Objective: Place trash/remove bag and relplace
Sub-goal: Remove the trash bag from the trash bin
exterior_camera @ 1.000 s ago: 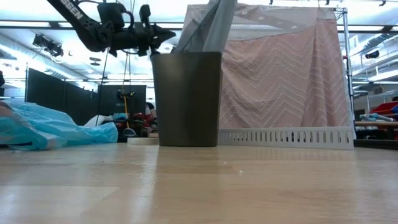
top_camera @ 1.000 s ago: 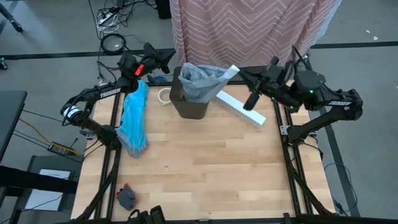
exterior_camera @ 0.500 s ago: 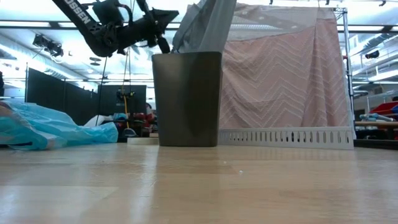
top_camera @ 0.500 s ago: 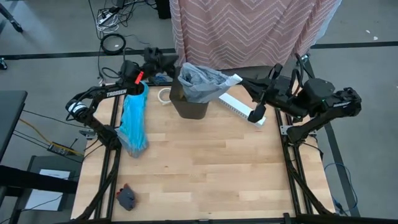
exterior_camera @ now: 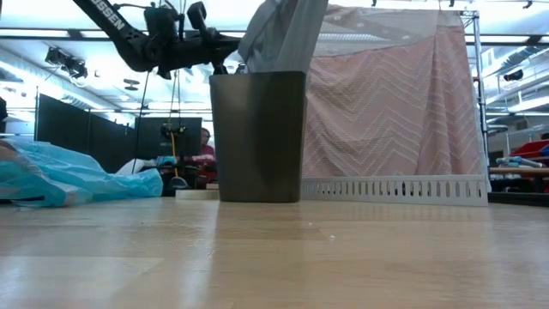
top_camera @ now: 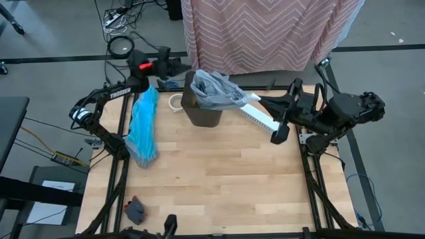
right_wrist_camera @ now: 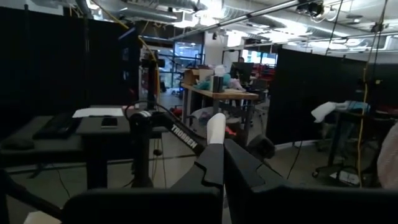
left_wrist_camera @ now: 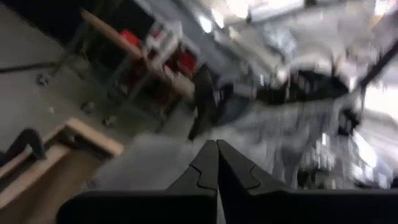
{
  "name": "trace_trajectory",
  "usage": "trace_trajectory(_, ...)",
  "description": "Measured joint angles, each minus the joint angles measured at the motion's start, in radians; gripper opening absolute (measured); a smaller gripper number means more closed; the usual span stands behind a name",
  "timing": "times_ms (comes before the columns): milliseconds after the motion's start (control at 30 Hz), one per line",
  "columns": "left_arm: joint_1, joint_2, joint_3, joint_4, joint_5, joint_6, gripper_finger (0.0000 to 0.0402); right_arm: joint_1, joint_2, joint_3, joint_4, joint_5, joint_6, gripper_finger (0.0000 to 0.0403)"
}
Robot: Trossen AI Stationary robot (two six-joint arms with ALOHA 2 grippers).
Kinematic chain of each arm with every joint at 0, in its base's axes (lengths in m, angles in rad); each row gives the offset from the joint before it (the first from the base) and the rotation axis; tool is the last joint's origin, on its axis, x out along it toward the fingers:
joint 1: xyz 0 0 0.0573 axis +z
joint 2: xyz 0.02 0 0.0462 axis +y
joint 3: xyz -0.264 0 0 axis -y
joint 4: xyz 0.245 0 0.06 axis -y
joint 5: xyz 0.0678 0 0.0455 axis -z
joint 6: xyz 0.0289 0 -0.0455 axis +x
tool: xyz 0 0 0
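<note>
Crinkly grey bag (top_camera: 216, 86) bulges from bin; turquoise bag (top_camera: 143, 126) lies flat.

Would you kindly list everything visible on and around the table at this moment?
Bin: one, dark, far middle of the table.
Grey bag: one, light grey, lining the bin and bunched above its rim.
Blue bag: one, turquoise, lying along the table's left side.
Tape ring: one, white, left of the bin.
Long box: one, white, right of the bin.
Small object: one, grey and red, near left corner.
Curtain: one, pink zigzag, behind the table.
Left gripper: shut, by the bin's far left rim.
Right gripper: shut, over the long box.
</note>
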Motion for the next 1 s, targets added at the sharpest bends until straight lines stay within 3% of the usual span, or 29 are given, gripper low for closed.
trace_trajectory(167,-0.001,-0.001,0.032,-0.231,0.080,0.258,0.0040,0.021,0.000,0.000,0.000,0.003,-0.001,0.0000)
trace_trajectory(300,0.001,0.000,0.032,-0.313,0.083,0.316,0.0080,0.030,0.000,0.000,-0.001,0.003,-0.001,0.0000)
trace_trajectory(600,-0.062,0.013,0.032,-0.314,0.121,0.274,0.0160,0.030,0.000,0.000,-0.003,-0.005,-0.010,0.0000)
trace_trajectory(867,-0.140,0.056,0.036,-0.253,0.104,0.224,0.0167,0.030,0.000,0.000,-0.003,-0.015,-0.010,0.0000)
trace_trajectory(1000,-0.145,0.061,0.033,-0.166,0.113,0.083,0.0155,0.030,0.000,0.000,-0.003,-0.015,-0.011,0.0000)
